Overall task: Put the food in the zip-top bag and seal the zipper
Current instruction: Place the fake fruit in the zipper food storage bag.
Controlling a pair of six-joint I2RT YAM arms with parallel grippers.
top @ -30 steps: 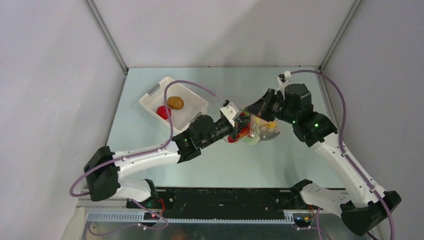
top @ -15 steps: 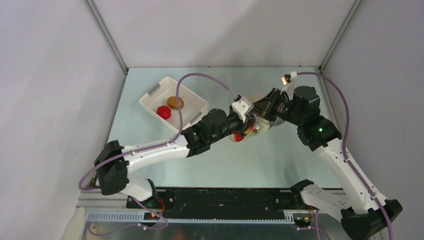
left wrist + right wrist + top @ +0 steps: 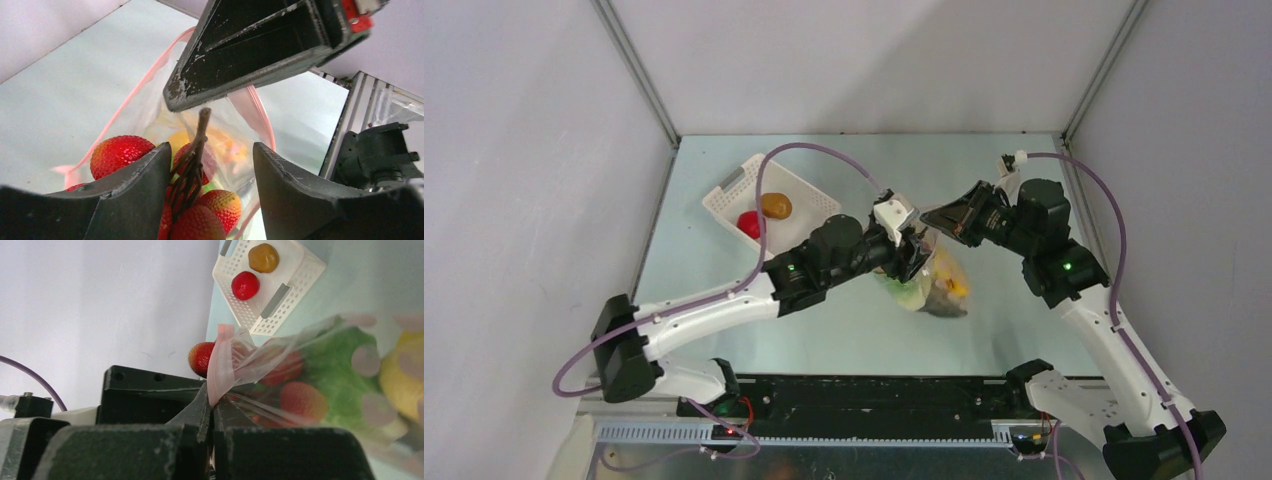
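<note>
The clear zip-top bag (image 3: 941, 287) hangs from my right gripper (image 3: 931, 217), which is shut on its pink zipper (image 3: 220, 360) strip. Green, yellow and orange food shows through the bag. My left gripper (image 3: 212, 150) stands open at the bag's mouth. A bunch of red strawberries (image 3: 120, 152) on a brown stem (image 3: 199, 135) sits between its fingers, the stem leaning on the left one and not clamped. From above, my left gripper (image 3: 913, 257) is right against the bag's upper left side. A brown piece (image 3: 774, 205) and a red piece (image 3: 748, 223) lie in the white basket.
The white lattice basket (image 3: 809, 216) stands at the back left of the table, beside the left arm's purple cable. Grey walls close the table in on three sides. The black rail with the arm bases runs along the near edge.
My left gripper has opened and let go of the strawberry bunch at the bag's mouth. The bag now hangs lower and further left under the right gripper, which has lifted slightly.
</note>
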